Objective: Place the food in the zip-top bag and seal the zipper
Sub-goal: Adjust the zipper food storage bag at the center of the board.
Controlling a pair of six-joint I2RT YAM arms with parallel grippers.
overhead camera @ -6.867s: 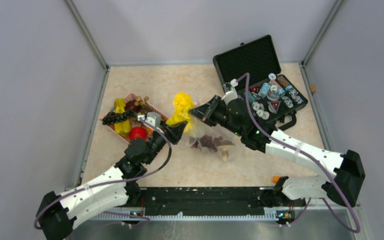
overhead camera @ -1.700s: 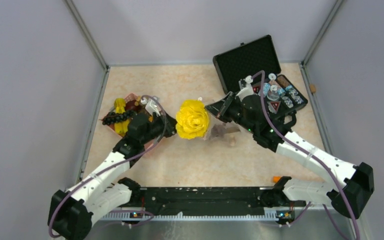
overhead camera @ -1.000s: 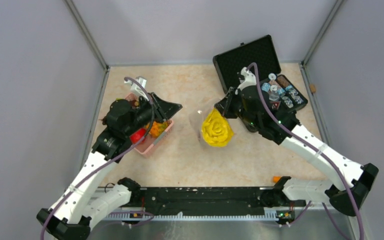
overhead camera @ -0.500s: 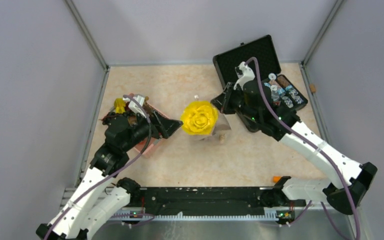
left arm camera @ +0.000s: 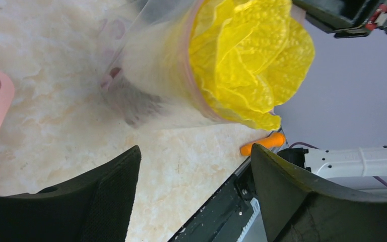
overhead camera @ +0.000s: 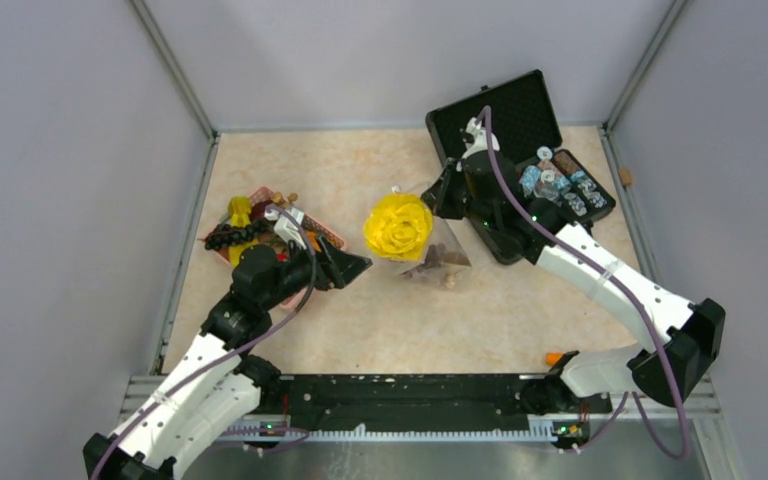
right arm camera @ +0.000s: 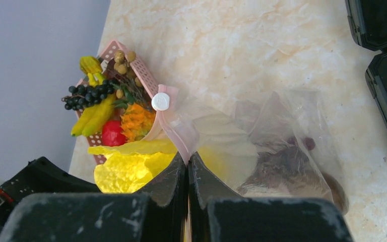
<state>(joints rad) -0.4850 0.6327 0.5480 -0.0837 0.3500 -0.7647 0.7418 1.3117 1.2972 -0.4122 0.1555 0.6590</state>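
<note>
The clear zip-top bag [overhead camera: 438, 250] lies at the table's middle with its mouth lifted. A yellow leafy toy [overhead camera: 398, 226] fills the mouth, and dark and brown pieces [overhead camera: 441, 263] sit at the bag's bottom. My right gripper [overhead camera: 434, 203] is shut on the pink zipper [right arm camera: 179, 128] strip and holds that edge up; it shows pinched in the right wrist view [right arm camera: 187, 157]. My left gripper [overhead camera: 355, 268] is open and empty, just left of the bag. In the left wrist view it [left arm camera: 196, 166] sits well above the table, beside the bag [left arm camera: 151, 65] and the yellow toy [left arm camera: 247, 55].
A pink lattice basket [overhead camera: 315, 228] at the left holds yellow pieces, a dark grape bunch [right arm camera: 88, 93], a red piece [right arm camera: 112, 133] and an orange piece [right arm camera: 136, 121]. An open black case [overhead camera: 505, 120] with small items stands at the back right. An orange piece [overhead camera: 553, 357] lies by the front rail.
My left gripper has hardly changed its place beside the bag. The right gripper still holds the bag edge and has shifted slightly back.
</note>
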